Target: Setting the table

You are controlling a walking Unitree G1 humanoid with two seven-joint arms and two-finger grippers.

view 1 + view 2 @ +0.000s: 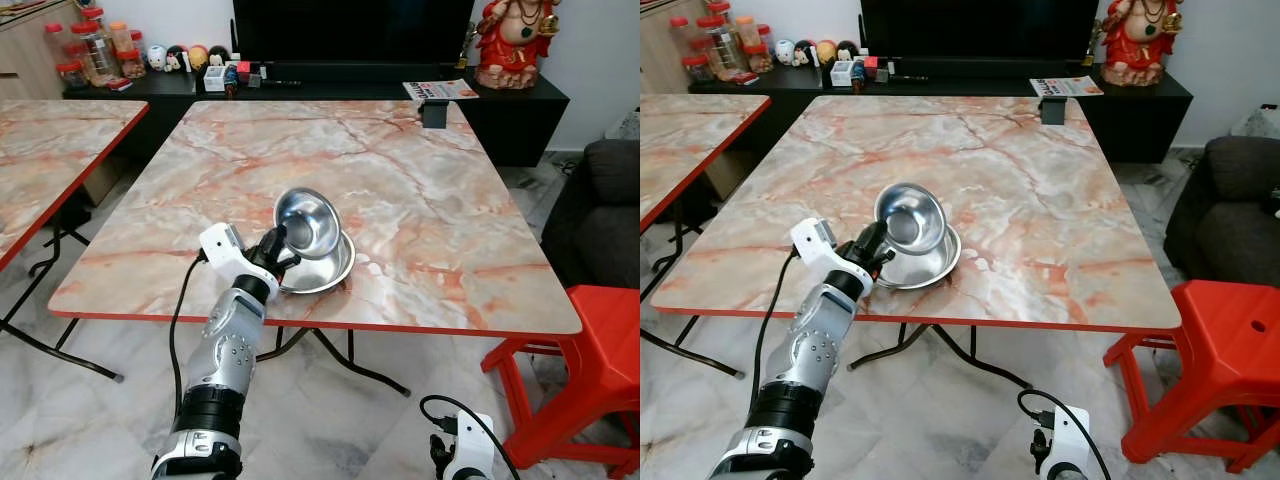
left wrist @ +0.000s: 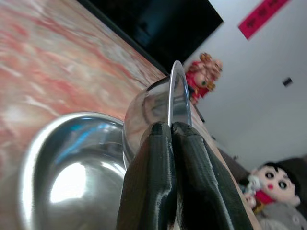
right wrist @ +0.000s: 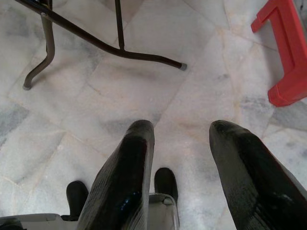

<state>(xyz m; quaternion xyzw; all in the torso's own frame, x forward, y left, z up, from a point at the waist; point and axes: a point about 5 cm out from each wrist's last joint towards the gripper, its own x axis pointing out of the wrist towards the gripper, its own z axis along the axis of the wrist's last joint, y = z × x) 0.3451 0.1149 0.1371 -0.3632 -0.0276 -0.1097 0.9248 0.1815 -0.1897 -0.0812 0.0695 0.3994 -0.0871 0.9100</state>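
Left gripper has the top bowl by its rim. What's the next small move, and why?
Probably lift it a little higher, clear of the lower bowl, before carrying it to a place setting. The left gripper is shut on the rim of the top bowl, which is tilted, its low edge apparently not yet clear of the lower bowl near the table edge. The right gripper hangs open over the floor.

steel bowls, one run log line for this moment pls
left hand: shut on upper steel bowl rim, tilted | lower steel bowl: flat on marble table | right hand: open, idle
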